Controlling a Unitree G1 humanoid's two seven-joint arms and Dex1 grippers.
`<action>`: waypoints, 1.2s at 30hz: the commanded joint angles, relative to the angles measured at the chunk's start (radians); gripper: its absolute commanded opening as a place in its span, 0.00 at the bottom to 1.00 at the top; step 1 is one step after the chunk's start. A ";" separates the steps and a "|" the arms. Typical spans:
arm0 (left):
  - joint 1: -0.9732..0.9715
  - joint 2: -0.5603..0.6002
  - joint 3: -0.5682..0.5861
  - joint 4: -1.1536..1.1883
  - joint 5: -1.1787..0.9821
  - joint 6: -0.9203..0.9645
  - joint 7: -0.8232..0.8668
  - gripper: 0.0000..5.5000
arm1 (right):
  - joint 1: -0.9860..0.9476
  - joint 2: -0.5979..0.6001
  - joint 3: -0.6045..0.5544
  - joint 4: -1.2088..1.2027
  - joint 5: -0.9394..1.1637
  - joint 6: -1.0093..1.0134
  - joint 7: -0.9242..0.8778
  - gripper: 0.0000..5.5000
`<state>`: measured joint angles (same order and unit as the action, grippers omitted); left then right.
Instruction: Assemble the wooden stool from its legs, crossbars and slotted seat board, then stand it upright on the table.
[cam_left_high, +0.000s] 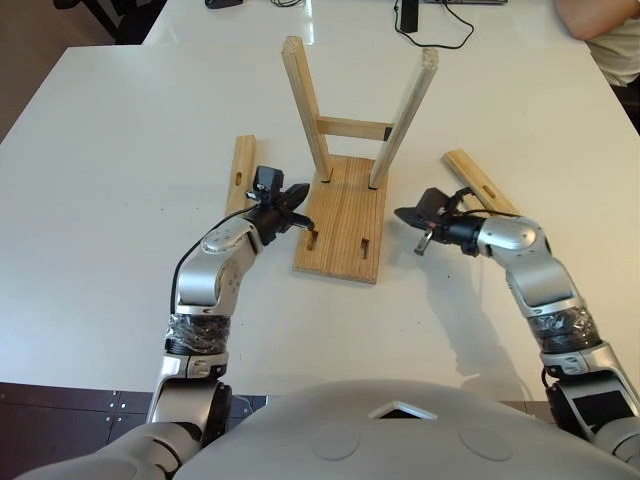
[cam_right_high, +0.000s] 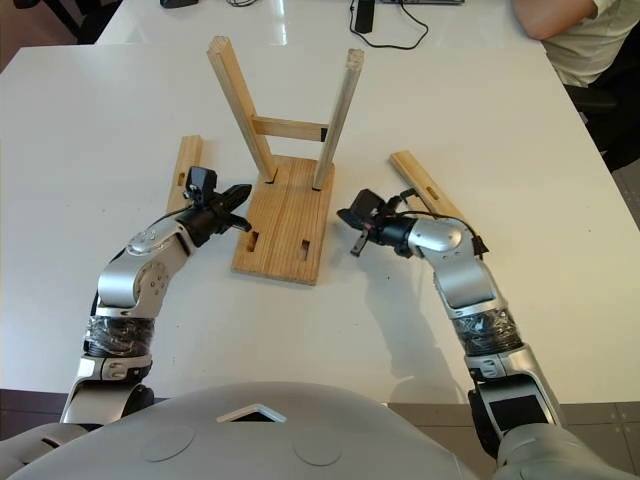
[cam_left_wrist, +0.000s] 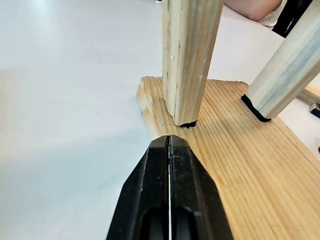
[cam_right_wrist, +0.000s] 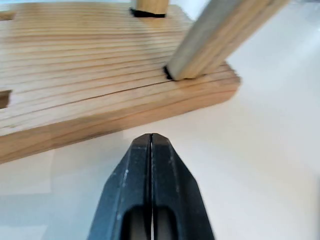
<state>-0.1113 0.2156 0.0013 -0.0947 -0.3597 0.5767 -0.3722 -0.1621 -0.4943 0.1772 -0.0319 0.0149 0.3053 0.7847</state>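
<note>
Flanking the flat-lying seat board (cam_left_high: 340, 225), the left gripper (cam_left_wrist: 169, 141) and right gripper (cam_right_wrist: 151, 137) are both clenched on nothing. The left loose leg (cam_left_high: 240, 172) lies just outboard of the left gripper, long axis running away from the robot; the right loose leg (cam_left_high: 478, 180) lies likewise beside the right gripper, slightly angled.

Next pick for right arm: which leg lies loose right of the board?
The loose leg lying flat beside the right gripper, right of the seat board. The other loose leg lies left of it; the standing legs are slotted in.
</note>
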 joint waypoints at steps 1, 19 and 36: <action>0.074 -0.022 0.035 -0.072 -0.016 0.032 0.050 0.00 | -0.006 -0.055 -0.106 0.001 -0.007 -0.053 -0.072 0.00; 0.417 0.035 0.058 -0.396 -0.094 0.151 0.050 0.00 | 0.306 -0.056 -0.404 -0.112 0.332 0.071 -0.027 0.44; 0.444 0.004 -0.076 -0.387 -0.057 0.105 0.059 0.00 | 0.405 -0.157 -0.456 0.104 0.329 -0.047 0.102 0.46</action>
<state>0.3240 0.2074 -0.0833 -0.4713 -0.4118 0.6704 -0.3145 0.2585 -0.6442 -0.2790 0.0683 0.3488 0.2721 0.8904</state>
